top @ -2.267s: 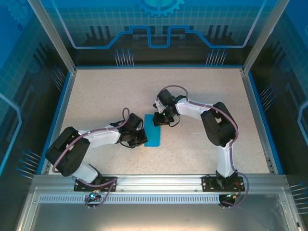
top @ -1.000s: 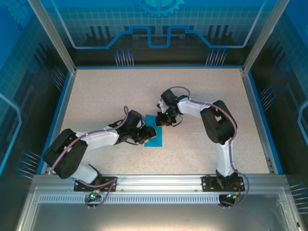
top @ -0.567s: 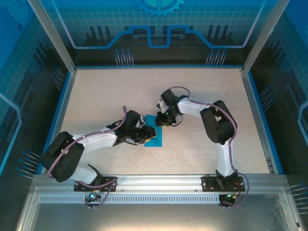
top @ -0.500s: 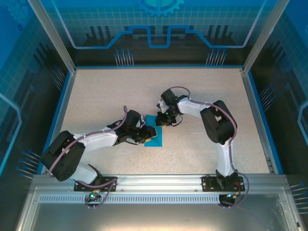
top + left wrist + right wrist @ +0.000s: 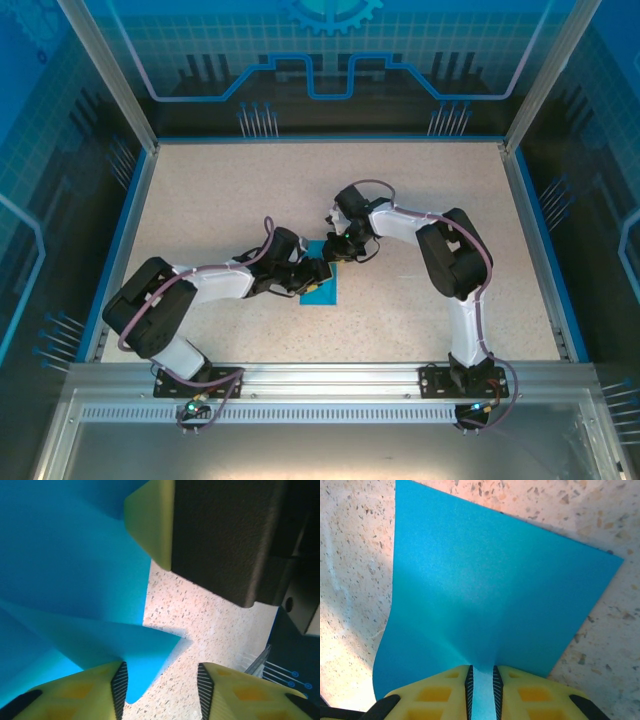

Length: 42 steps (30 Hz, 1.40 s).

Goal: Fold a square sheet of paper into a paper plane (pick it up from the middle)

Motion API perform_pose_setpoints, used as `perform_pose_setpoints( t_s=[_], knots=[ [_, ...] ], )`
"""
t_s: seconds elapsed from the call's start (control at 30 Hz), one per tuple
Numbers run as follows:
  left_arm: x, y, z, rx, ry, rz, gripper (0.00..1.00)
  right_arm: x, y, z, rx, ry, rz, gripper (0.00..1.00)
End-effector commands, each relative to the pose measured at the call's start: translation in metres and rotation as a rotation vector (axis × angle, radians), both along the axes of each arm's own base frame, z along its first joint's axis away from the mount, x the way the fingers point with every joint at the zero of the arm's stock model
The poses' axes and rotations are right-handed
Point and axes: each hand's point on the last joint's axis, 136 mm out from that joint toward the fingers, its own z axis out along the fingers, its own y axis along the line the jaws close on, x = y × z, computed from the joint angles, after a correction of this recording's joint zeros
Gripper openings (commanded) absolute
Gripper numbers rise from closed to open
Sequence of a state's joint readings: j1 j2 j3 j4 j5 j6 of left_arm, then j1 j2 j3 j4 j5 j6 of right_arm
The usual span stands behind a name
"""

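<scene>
The right gripper (image 5: 481, 682) is slightly open over the square sheet of paper (image 5: 485, 595) at its edge. The left gripper (image 5: 160, 685) — fingers apart — sits at the sheet's corner.

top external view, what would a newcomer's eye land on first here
The bright teal sheet of paper in the middle of the speckled table stands out first, with both arms bent in to meet over it. In the right wrist view the right end effector is slightly open over the sheet's near edge, while in the left wrist view the left end effector stands open beside a pointed corner of it.
</scene>
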<state>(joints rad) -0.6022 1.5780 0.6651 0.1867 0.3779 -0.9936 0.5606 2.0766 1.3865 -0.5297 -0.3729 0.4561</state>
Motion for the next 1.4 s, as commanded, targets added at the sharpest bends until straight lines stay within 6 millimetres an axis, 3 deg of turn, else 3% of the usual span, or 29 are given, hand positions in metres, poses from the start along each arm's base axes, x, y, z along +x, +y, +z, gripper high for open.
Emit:
perform_pose_setpoints(
  t_s=[0.0, 0.1, 0.23, 0.43, 0.7, 0.87, 1.13, 1.37],
  knots=[
    [0.009, -0.002, 0.001, 0.002, -0.043, 0.001, 0.48, -0.006, -0.004, -0.011, -0.005, 0.064, -0.015, 0.22],
    [0.011, -0.002, -0.003, 0.006, -0.04, 0.0, 0.47, -0.006, -0.004, -0.01, 0.001, 0.068, -0.018, 0.22],
    [0.011, 0.001, -0.012, 0.029, -0.027, 0.012, 0.36, -0.003, -0.003, -0.003, 0.026, 0.061, -0.023, 0.22],
    [0.011, 0.006, -0.019, 0.059, -0.018, 0.023, 0.23, 0.006, -0.001, 0.028, 0.117, 0.004, -0.011, 0.23],
    [0.009, 0.008, -0.021, 0.071, -0.011, 0.025, 0.17, -0.014, -0.009, 0.045, 0.172, -0.018, 0.043, 0.38],
    [0.009, 0.009, -0.022, 0.077, -0.01, 0.024, 0.16, -0.031, -0.013, 0.045, 0.191, 0.012, 0.065, 0.39],
    [0.008, 0.009, -0.022, 0.075, -0.008, 0.022, 0.15, -0.041, -0.02, 0.03, 0.145, 0.044, 0.075, 0.41],
    [0.009, 0.009, -0.022, 0.075, -0.006, 0.024, 0.14, -0.045, -0.011, 0.024, 0.172, 0.074, 0.092, 0.37]
  ],
)
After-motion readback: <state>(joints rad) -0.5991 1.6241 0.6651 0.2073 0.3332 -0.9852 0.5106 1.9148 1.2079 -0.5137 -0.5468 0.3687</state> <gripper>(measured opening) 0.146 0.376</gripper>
